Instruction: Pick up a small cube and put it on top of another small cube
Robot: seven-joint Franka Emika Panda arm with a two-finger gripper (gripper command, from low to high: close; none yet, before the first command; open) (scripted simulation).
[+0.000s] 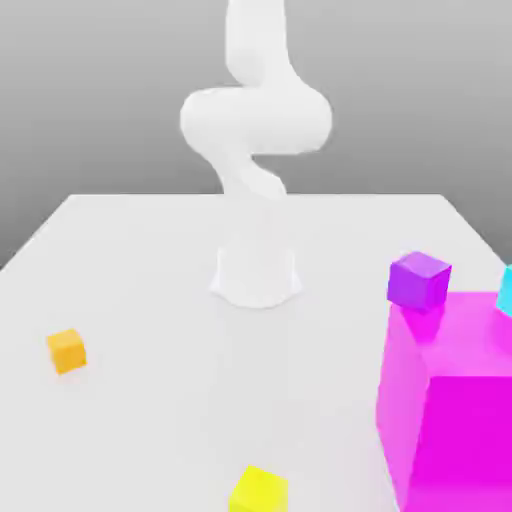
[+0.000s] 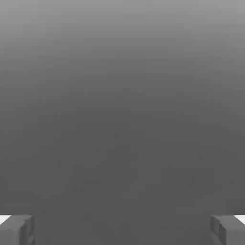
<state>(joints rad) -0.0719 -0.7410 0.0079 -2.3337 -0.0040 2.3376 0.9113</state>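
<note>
The small orange cube [image 1: 67,351] sits on the white table [image 1: 160,300] at the exterior view's left, far from any other block. A small purple cube [image 1: 419,280] rests by the top back corner of the big magenta block [image 1: 450,400] at the exterior view's right. A small yellow cube [image 1: 258,491] lies near the front edge. The white arm [image 1: 255,120] rises from its base [image 1: 257,275] at the table's middle and bends upward out of frame. In the hand view my gripper [image 2: 122,229] stands open, its two grey fingertips [image 2: 16,229] wide apart with nothing between them, facing grey background.
A cyan block [image 1: 506,290] peeks in at the exterior view's right edge, by the magenta block. The arm's base stands between the orange cube and the blocks on the right.
</note>
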